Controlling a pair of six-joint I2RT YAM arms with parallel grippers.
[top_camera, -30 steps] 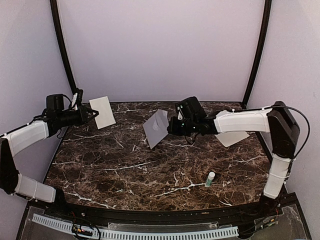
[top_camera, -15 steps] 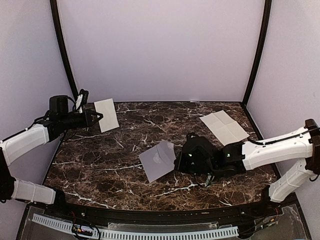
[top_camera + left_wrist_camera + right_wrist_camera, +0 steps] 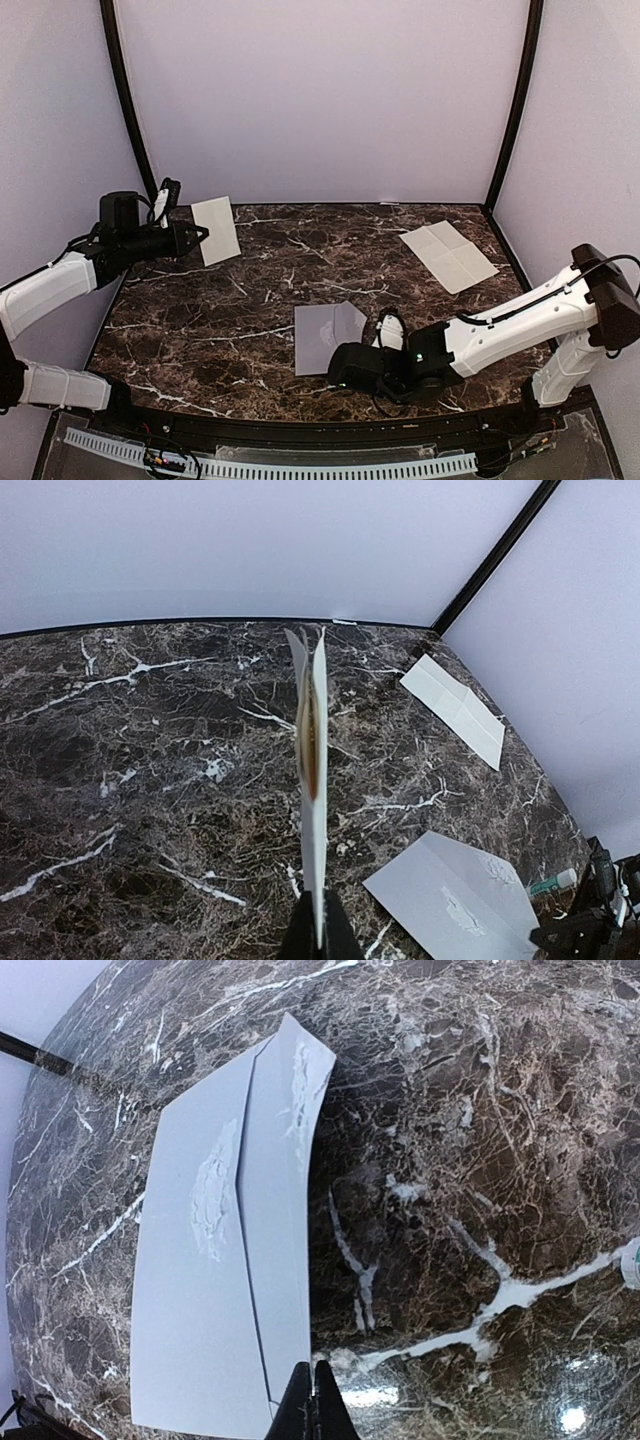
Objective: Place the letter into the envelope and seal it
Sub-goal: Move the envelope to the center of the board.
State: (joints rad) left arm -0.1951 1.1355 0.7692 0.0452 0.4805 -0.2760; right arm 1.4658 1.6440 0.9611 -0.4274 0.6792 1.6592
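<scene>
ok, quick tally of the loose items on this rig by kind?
Letter: 1
Grey envelope: 1
White folded piece: 1
Small tube: 1
Total: 4

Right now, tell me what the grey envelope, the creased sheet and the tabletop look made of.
Grey envelope: thin matte paper; it bends, with scuffed whitish patches on its surface.
Creased sheet: cream matte paper with sharp fold lines.
Tabletop: dark brown white-veined marble, or a printed look-alike; glossy, light glints off it.
</scene>
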